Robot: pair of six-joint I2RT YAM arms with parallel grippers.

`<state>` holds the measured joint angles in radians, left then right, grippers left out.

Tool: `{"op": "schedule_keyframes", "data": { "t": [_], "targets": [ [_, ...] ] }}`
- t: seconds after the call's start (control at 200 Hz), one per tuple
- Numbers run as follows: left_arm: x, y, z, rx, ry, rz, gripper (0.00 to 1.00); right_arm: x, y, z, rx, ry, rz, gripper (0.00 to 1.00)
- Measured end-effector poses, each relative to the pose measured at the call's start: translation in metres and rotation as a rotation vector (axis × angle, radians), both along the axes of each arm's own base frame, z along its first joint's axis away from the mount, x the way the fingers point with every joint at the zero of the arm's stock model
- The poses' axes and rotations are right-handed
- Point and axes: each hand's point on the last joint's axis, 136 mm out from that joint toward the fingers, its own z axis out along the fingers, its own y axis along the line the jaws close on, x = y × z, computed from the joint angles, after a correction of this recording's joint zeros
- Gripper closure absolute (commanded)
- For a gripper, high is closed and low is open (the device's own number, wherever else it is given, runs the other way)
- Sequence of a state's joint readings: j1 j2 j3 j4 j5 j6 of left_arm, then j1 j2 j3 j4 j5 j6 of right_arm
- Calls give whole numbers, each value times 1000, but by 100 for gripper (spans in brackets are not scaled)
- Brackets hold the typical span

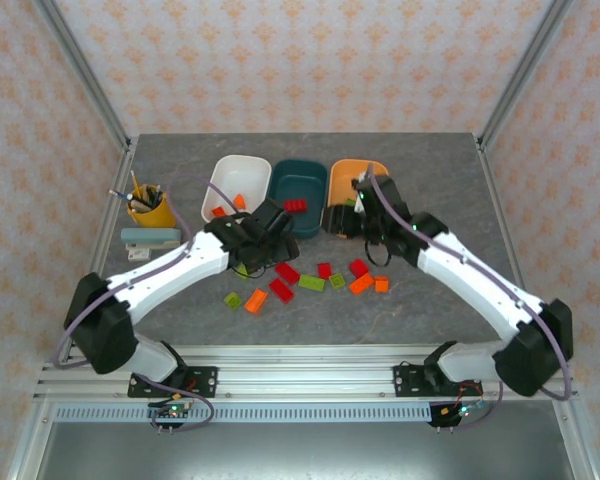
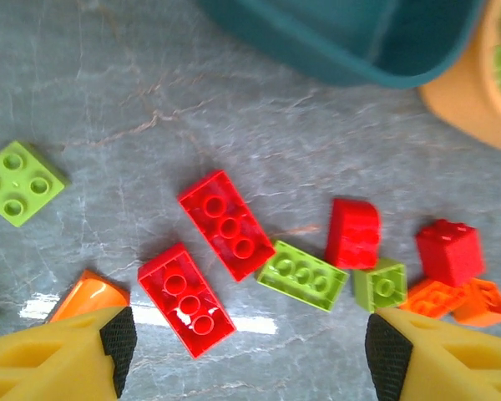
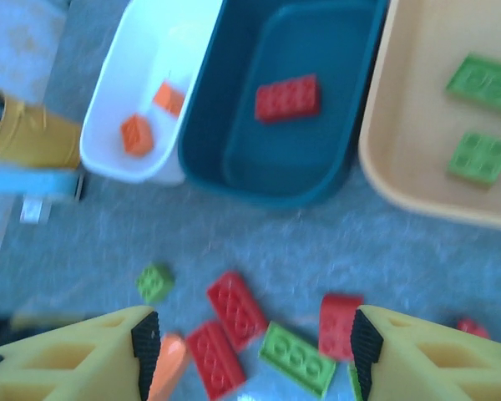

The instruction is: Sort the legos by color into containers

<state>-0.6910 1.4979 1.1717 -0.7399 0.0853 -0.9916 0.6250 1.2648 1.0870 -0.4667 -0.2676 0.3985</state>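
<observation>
Three tubs stand in a row at the back: white (image 1: 230, 180), dark teal (image 1: 298, 180) and orange (image 1: 372, 170). The white tub (image 3: 150, 58) has two orange bricks (image 3: 137, 134), the teal tub (image 3: 317, 159) one red brick (image 3: 287, 98), and the orange tub (image 3: 401, 100) two green bricks (image 3: 478, 157). Loose red (image 2: 227, 223), green (image 2: 302, 275) and orange (image 2: 434, 296) legos lie on the table in front of the tubs. My left gripper (image 2: 253, 351) hangs open just above them, with a red oblong brick (image 2: 186, 299) between its fingers' line. My right gripper (image 3: 255, 347) is open and empty, high by the orange tub's near corner.
A yellow cup with pens (image 1: 152, 207) and a pale blue stapler-like thing (image 1: 152, 237) sit at the left of the grey table (image 1: 440, 190). More loose bricks (image 1: 244, 300) lie toward the near left. Metal frame posts rise at the table's back corners.
</observation>
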Motion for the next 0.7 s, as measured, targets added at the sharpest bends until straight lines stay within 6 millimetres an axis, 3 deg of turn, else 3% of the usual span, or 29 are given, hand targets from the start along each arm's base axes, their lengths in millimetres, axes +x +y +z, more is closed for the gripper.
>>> {"op": "schedule_keyframes", "data": {
  "t": [0.195, 0.545, 0.701],
  "targets": [
    [10, 1, -47, 8, 118, 80, 23, -46, -6, -36, -12, 62, 54, 35],
    [20, -12, -95, 12, 207, 115, 27, -61, -16, -20, 48, 23, 39, 35],
    [21, -12, -106, 25, 226, 125, 39, -62, -17, -23, 47, 34, 34, 35]
  ]
}}
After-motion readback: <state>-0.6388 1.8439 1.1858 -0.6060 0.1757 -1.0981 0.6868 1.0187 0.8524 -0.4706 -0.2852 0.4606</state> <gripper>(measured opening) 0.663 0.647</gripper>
